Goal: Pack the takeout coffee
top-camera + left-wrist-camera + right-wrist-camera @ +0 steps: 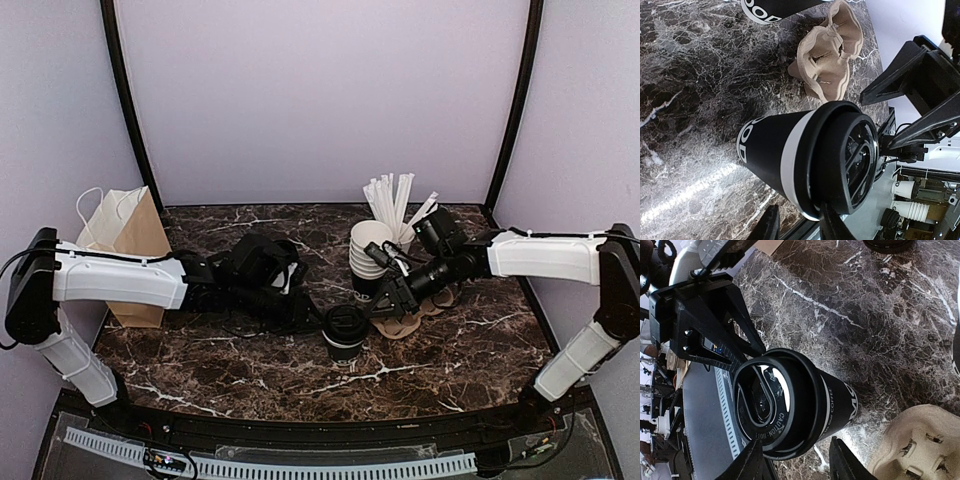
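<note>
The takeout coffee (344, 331), a black paper cup with a black lid, stands upright on the marble table (250, 370) near the middle. My left gripper (305, 310) reaches it from the left. In the left wrist view the cup (790, 160) is large and central. The left gripper (797, 206) is open, and one fingertip overlaps the lid rim. My right gripper (383, 302) comes in from the right. It (795, 439) is open in the right wrist view, its tips at the lidded cup (805, 400).
A tan pulp cup carrier (415, 315) lies right of the coffee. Behind it stand a pile of lidless cups (368, 255) and a cup of white straws (392, 200). A brown paper bag (125, 245) stands at the far left.
</note>
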Action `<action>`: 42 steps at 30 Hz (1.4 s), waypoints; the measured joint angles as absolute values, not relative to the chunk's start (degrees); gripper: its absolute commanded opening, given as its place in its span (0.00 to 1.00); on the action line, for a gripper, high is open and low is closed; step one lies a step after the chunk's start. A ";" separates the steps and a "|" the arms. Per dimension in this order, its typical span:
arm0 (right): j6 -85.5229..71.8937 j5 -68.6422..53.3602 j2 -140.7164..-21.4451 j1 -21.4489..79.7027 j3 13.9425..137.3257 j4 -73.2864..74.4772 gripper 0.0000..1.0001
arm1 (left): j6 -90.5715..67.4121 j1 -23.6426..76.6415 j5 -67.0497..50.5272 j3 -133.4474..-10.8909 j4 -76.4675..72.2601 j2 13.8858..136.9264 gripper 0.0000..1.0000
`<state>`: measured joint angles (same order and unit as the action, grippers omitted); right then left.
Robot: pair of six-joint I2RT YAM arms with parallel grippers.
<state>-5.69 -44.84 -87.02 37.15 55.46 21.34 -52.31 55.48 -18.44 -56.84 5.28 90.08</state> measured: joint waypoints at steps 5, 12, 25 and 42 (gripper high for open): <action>-5.67 -44.77 -88.40 38.37 55.48 21.45 0.45 | -52.34 55.53 -18.61 -56.82 4.82 90.11 0.30; -5.41 -44.07 -88.40 39.35 55.48 21.58 0.42 | -52.77 55.53 -19.29 -56.51 4.40 90.17 0.31; -5.02 -42.57 -88.31 39.66 55.48 21.93 0.41 | -53.19 56.16 -20.75 -56.49 3.62 90.52 0.33; -5.06 -38.65 -90.70 41.28 59.57 24.18 0.44 | -54.24 56.16 -16.99 -55.05 3.73 89.17 0.34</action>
<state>-5.06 -38.65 -90.70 41.28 59.57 24.18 -54.24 56.16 -16.99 -55.05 3.73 89.17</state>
